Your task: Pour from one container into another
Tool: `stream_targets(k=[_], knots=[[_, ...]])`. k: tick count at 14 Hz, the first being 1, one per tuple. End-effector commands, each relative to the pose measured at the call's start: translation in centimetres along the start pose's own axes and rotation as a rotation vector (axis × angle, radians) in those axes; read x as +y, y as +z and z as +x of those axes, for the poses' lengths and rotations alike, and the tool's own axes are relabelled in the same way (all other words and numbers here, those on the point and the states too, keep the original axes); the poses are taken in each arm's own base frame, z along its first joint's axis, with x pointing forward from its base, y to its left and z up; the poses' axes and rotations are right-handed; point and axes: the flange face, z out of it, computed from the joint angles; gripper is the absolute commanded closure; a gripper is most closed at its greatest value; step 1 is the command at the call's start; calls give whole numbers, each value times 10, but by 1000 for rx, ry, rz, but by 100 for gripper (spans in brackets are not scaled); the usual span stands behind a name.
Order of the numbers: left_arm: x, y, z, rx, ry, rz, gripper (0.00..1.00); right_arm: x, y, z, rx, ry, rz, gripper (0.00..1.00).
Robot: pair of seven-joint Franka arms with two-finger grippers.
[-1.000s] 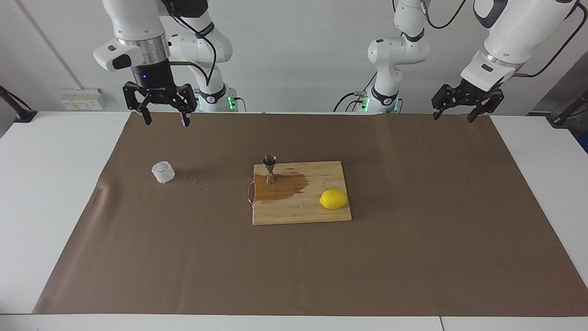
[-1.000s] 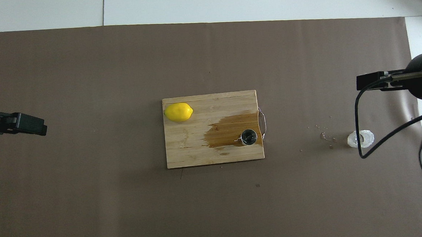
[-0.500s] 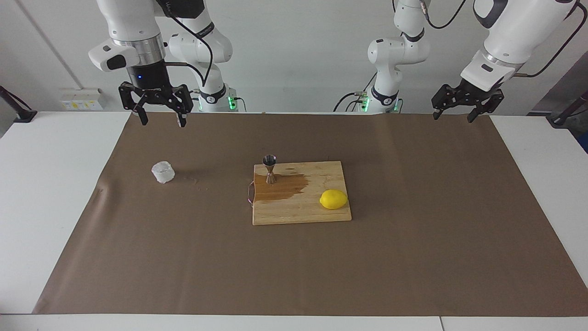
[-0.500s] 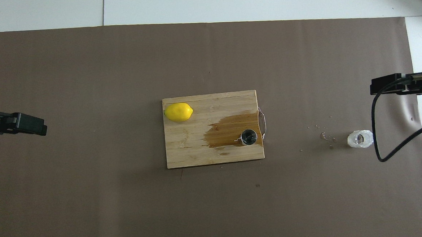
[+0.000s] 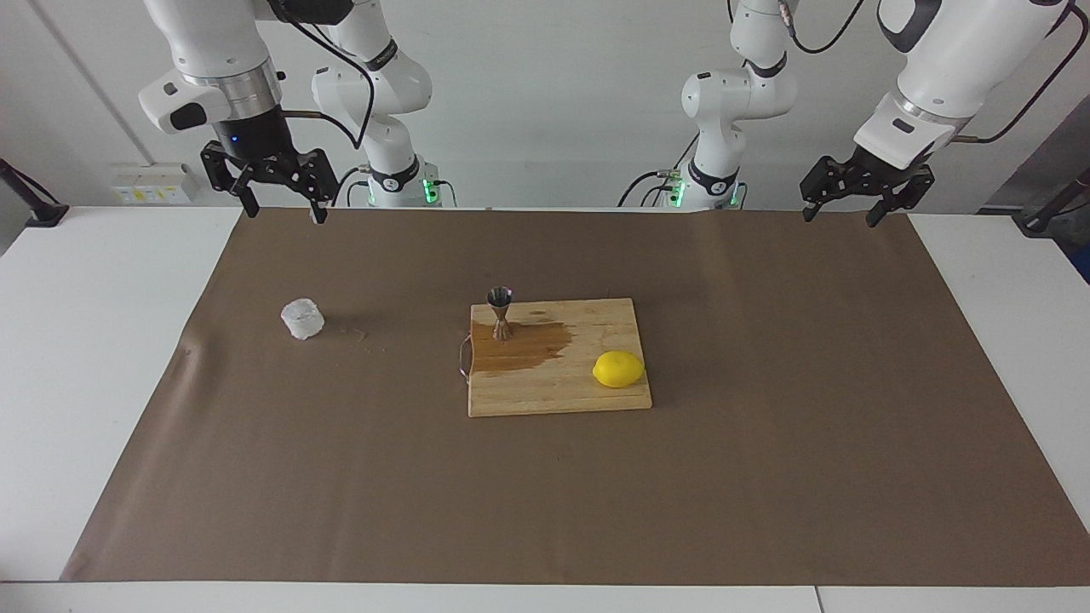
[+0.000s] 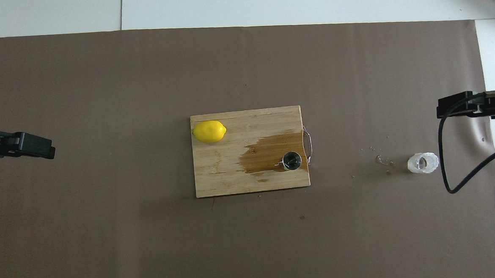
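Glass tumbler (image 5: 302, 318): whitish, clear.
Jigger (image 5: 500, 313): shiny steel.
Lemon (image 5: 618, 369): yellow.
Cutting board (image 5: 588, 394): pale wood, dark brown wet stain (image 5: 521, 347).
Bench (image 5: 102, 358): white; brown paper cover (image 5: 766, 409).

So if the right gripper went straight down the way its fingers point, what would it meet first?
Probably bare brown paper: the open right gripper hangs over the sheet's right side, apart from the squat clear glass tumbler; depth is unclear.

White arms (image 5: 954, 60); black cables
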Motion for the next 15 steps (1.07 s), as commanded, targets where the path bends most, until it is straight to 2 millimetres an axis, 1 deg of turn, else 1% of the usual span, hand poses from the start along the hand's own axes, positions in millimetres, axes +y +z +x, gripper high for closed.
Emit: stream_targets(k=[1,6,9,12,15], knots=[[0,-1,-7,-6,-10,19,0,-6,3,-8,-15,12,-9,0],[0,-1,-7,-6,-10,19,0,-8,5,-11,-40,12,-13,0],[0,-1,-7,-6,-10,19,0,-3,7,-12,-56,20,-16,0],[0,-1,-7,-6,-10,19,0,-2,11,-18,-91,10,-21,0],[0,-1,-7,-6,-10,19,0,0,19,-27,-110,6,-21,0]])
